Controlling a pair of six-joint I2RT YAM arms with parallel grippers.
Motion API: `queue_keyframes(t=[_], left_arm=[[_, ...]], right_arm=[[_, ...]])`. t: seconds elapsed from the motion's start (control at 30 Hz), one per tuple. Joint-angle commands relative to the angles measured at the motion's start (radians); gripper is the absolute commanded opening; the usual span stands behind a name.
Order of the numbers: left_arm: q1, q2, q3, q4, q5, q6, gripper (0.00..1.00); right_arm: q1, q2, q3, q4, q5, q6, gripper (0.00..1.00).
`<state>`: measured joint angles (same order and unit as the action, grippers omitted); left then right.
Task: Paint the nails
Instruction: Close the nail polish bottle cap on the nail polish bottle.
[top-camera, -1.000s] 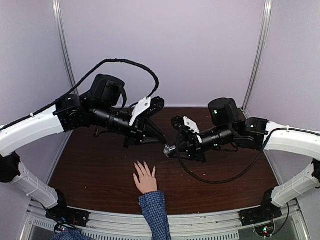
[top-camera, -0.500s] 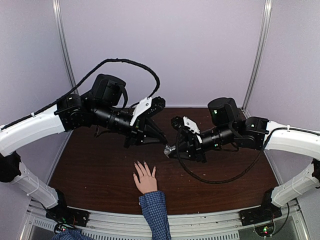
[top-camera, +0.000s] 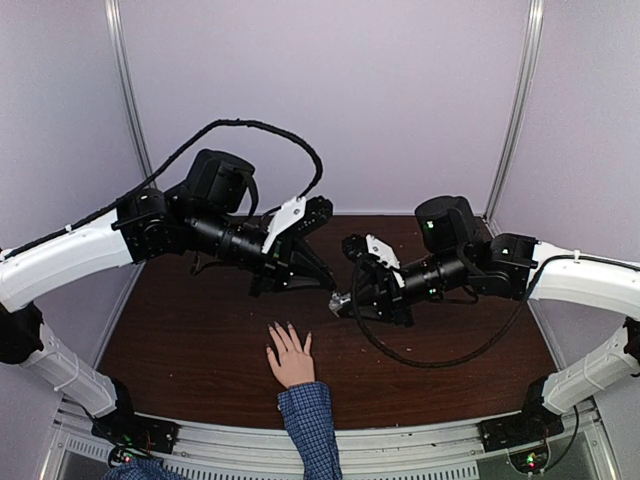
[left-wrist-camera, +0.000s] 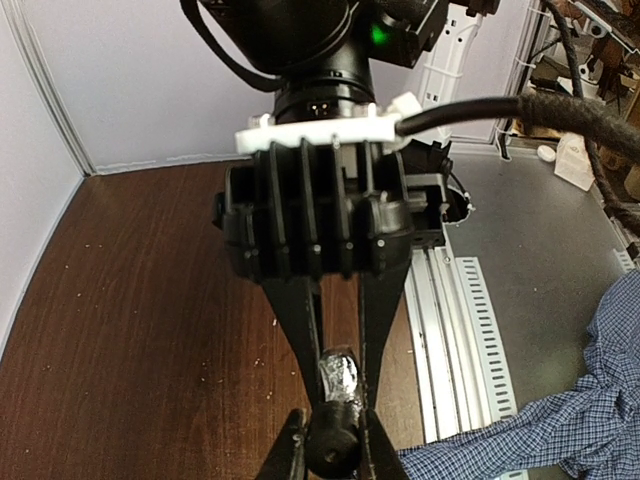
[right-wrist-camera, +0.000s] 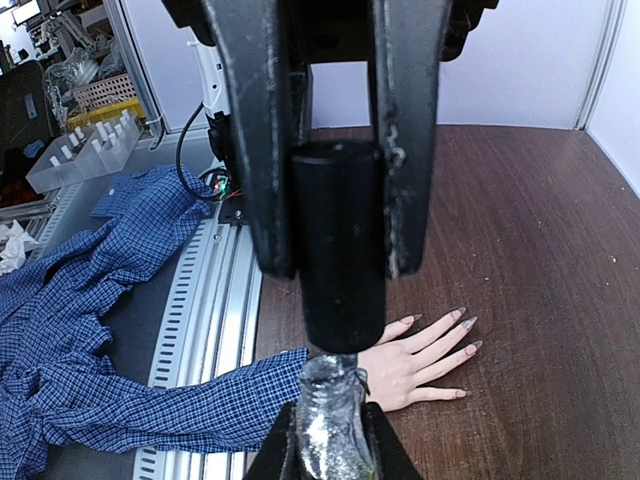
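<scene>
Both tools meet on the polish bottle, above a hand lying flat on the table.

In the top view the left tool (top-camera: 329, 284) and the right tool (top-camera: 346, 299) come together at the centre of the frame, over the dark brown table (top-camera: 180, 330). The left tool is clamped narrow on the small glittery bottle's black cap. The right tool is closed on the bottle itself, and the cap (right-wrist-camera: 340, 240) sits directly over the bottle's neck. The hand (top-camera: 291, 362) lies palm down, fingers spread, at lower centre and clear of both tools. Its nails (right-wrist-camera: 467, 323) are at the fingertips nearest the tools. The blue checked cuff (top-camera: 305, 400) runs towards the bottom edge.
</scene>
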<state>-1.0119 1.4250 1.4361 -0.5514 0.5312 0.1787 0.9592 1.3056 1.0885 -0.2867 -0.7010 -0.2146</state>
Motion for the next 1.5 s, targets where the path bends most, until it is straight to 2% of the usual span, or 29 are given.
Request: queue_keyframes(t=[0.0,1.47], left_arm=[[-0.007,0.018,0.020,-0.018,0.003,0.023,0.00],[-0.014,0.017,-0.011,0.005,0.037,0.024,0.00]], right_arm=[[0.007,-0.009,0.032,0.041,0.000,-0.008,0.00],[0.008,-0.021,0.018,0.080,0.036,0.009,0.00]])
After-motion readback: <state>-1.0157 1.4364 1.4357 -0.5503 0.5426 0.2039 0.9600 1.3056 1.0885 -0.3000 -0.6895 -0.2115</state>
